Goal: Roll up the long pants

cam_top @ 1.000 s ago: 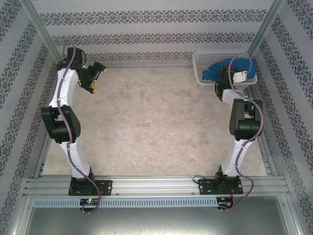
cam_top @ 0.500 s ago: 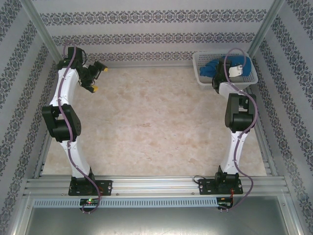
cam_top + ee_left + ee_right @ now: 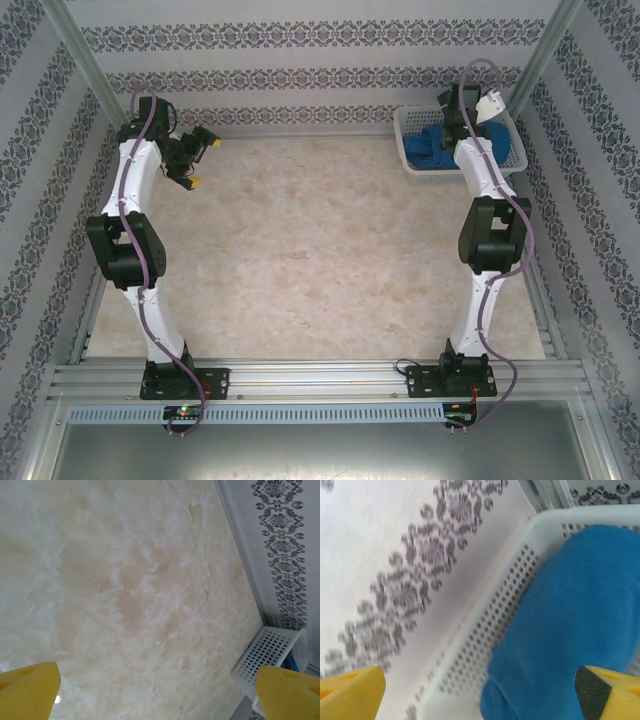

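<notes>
The right arm has stretched farther out. The right hand, a second ago at the near rim of the basket, now hangs over its far rim, leaving more of the long pants uncovered.

Pale beige marbled table, white walls banded with grey floral pattern; aluminium rail along near edge

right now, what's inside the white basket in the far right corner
The long pants, a bunched blue heap, lie inside the white basket. The right arm crosses above it in the top view, covering part of the cloth; anything beneath the cloth is hidden.
</notes>
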`<state>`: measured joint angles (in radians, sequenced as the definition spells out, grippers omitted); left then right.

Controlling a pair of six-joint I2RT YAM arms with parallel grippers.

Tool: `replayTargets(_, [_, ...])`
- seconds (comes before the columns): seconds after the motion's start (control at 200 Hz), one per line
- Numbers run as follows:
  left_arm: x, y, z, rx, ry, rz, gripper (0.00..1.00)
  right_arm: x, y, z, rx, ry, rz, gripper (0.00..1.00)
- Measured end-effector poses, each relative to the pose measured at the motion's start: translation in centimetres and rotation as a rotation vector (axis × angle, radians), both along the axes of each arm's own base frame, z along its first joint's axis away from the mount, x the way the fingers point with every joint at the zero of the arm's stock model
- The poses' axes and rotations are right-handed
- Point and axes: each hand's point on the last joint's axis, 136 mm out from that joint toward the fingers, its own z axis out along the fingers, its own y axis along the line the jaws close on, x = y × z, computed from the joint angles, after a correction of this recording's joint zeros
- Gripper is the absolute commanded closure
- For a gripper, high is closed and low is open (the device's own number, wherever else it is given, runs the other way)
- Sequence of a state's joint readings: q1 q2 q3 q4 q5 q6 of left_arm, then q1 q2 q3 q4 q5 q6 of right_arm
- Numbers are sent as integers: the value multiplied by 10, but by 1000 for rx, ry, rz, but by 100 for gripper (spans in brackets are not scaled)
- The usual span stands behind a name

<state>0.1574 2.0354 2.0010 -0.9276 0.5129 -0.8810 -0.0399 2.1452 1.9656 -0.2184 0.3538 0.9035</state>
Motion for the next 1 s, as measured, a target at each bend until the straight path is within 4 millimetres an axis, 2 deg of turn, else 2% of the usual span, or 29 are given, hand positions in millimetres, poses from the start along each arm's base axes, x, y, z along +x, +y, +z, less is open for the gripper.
replayTargets(0.115, [-1, 4, 7, 24, -44, -27, 0, -33, 35, 13, -134, 102, 161, 2])
replayTargets(0.24, [-13, 6, 33, 109, -164, -96, 0, -75, 67, 48, -302, 126, 348, 2])
replayTargets(0.36, [-49, 22, 69, 341, -292, -129, 0, -135, 76, 75, -415, 95, 440, 2])
replayTargets(0.43, [-79, 31, 80, 487, -380, -134, 0, -173, 76, 73, -453, 73, 465, 2])
replayTargets(0.51, [-116, 39, 74, 629, -453, -130, 0, -209, 76, 51, -478, 67, 484, 2])
replayTargets(0.595, [-146, 45, 49, 730, -457, -133, 0, -240, 74, 0, -499, 109, 505, 2])
replayTargets(0.644, [-150, 48, 39, 772, -434, -144, 0, -252, 73, -36, -504, 156, 521, 2])
replayTargets(0.709, [-147, 54, 41, 821, -430, -122, 0, -268, 69, -85, -510, 245, 548, 2])
replayTargets(0.774, [-143, 59, 47, 849, -453, -95, 0, -280, 65, -117, -518, 301, 560, 2])
replayTargets(0.834, [-138, 59, 48, 863, -506, -83, 0, -283, 60, -130, -531, 313, 563, 2])
replayTargets(0.869, [-137, 58, 39, 870, -524, -86, 0, -281, 59, -131, -545, 308, 564, 2])
replayTargets(0.934, [-143, 57, 4, 882, -520, -83, 0, -270, 57, -126, -572, 268, 563, 2])
replayTargets(0.999, [-160, 59, -48, 897, -479, -82, 0, -259, 59, -124, -592, 234, 566, 2])
